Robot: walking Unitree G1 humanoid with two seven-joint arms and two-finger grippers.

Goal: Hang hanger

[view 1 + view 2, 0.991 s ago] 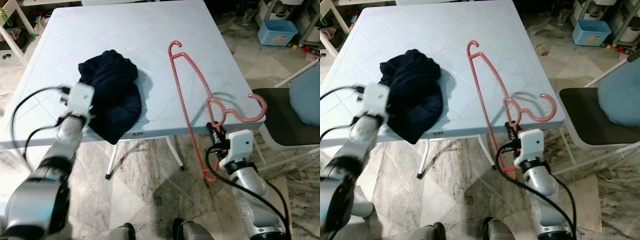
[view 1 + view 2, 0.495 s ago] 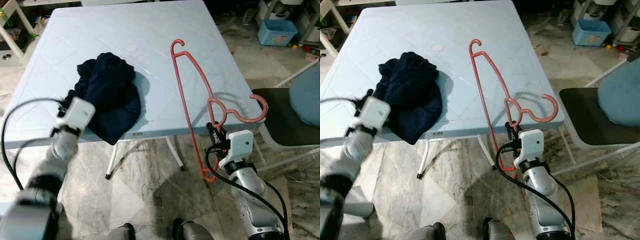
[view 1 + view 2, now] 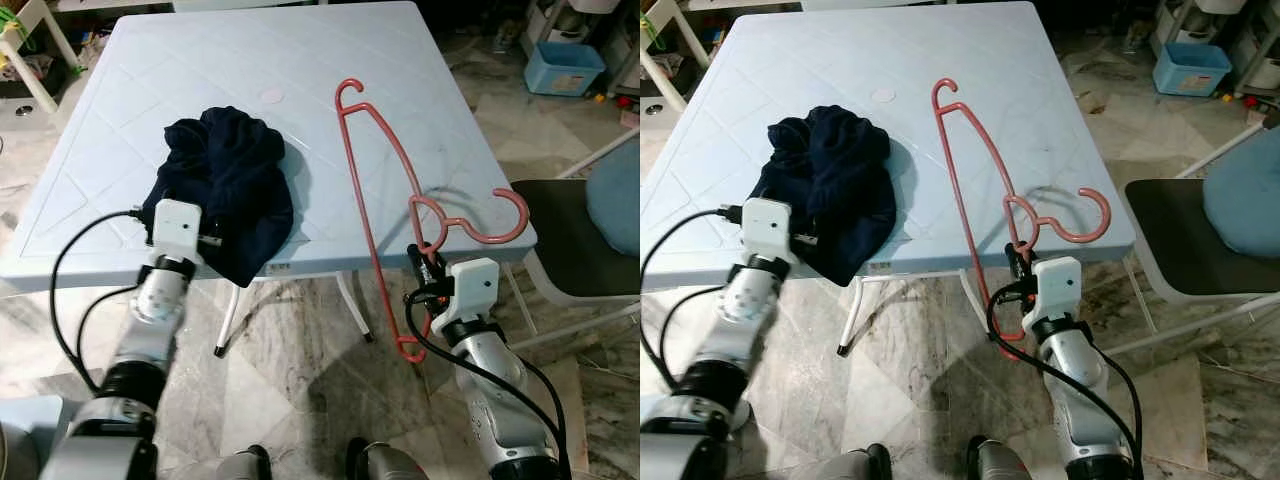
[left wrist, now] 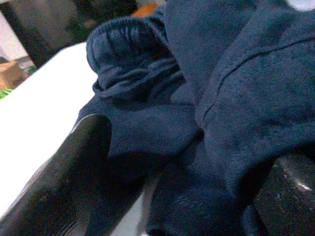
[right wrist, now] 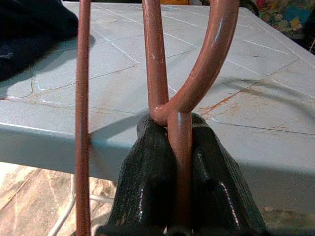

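Pink plastic hanger (image 3: pixel 372 200) is clamped at its neck by the right end effector (image 5: pixel 178 147). The left end effector (image 4: pixel 162 177), fingers apart, straddles the navy garment (image 3: pixel 228 185) on the table (image 3: pixel 300 60). Nothing is hung yet.

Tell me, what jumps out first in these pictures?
A long pink plastic hanger slants over the pale blue table's near edge, pinched at its neck by the right gripper. The left gripper is open against a crumpled navy garment on the table.

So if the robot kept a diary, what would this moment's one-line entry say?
right end effector: shut on pink hanger at table edge | left end effector: open, at navy garment | hanger not yet hung
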